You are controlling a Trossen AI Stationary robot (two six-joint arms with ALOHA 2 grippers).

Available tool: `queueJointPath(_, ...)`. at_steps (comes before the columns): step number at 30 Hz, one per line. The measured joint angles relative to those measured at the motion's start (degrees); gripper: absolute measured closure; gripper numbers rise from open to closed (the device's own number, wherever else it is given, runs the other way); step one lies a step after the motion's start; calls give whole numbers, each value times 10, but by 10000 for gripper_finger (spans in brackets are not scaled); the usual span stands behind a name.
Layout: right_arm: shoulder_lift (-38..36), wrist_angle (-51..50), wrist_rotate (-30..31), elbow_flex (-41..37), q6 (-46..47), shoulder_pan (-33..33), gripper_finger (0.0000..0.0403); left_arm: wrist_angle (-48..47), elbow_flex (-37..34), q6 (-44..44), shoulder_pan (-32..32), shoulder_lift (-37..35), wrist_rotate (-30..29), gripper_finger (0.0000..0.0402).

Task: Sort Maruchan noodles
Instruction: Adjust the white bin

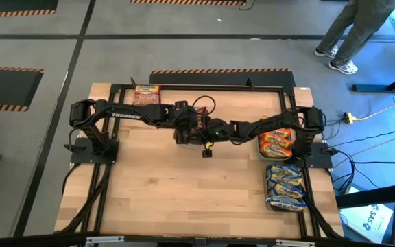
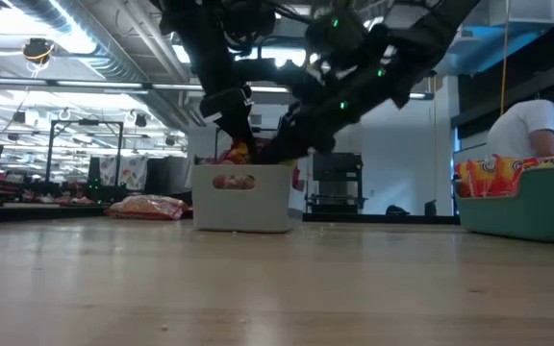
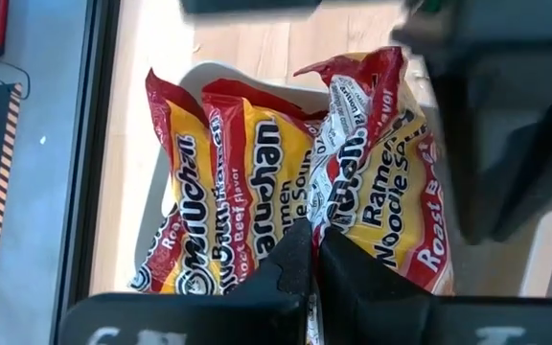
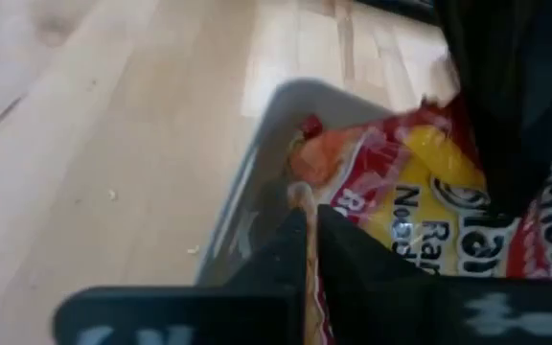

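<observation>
Both grippers are crowded over the grey tray near the bench's far edge. The left gripper and right gripper are each clenched, apparently tucking the maroon-and-yellow noodle packets down so they sit upright together inside.

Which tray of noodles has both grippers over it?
The grey tray of maroon-and-yellow packets at mid-table: left gripper and right gripper meet over it. The orange packets and blue packets lie apart.
</observation>
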Motion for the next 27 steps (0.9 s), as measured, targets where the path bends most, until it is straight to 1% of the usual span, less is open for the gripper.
queueJointPath(2,14,13,-12,0,-1,-6,396,0,0,0,0,0,0,398)
queueJointPath(7,26,5,-14,0,2,-21,381,8,0,-2,-2,0,-7,385)
queueJointPath(9,26,6,-14,0,2,-23,385,10,0,-3,-8,-1,-28,380)
queueJointPath(12,26,6,-14,0,2,-23,398,6,0,-3,-24,-10,-76,371)
queueJointPath(14,26,4,-14,0,3,-23,401,-16,0,-3,-37,-24,-92,365)
queueJointPath(18,26,2,-14,0,3,-23,399,-32,0,-17,-54,-54,-89,362)
queueJointPath(22,26,0,-14,0,4,-23,402,-39,-12,-48,-54,-85,-89,361)
queueJointPath(24,26,0,-14,0,6,-23,402,-48,-23,-72,-49,-91,-88,361)
queueJointPath(27,26,-1,-14,0,7,-23,402,-91,-37,-127,-40,-98,-87,361)
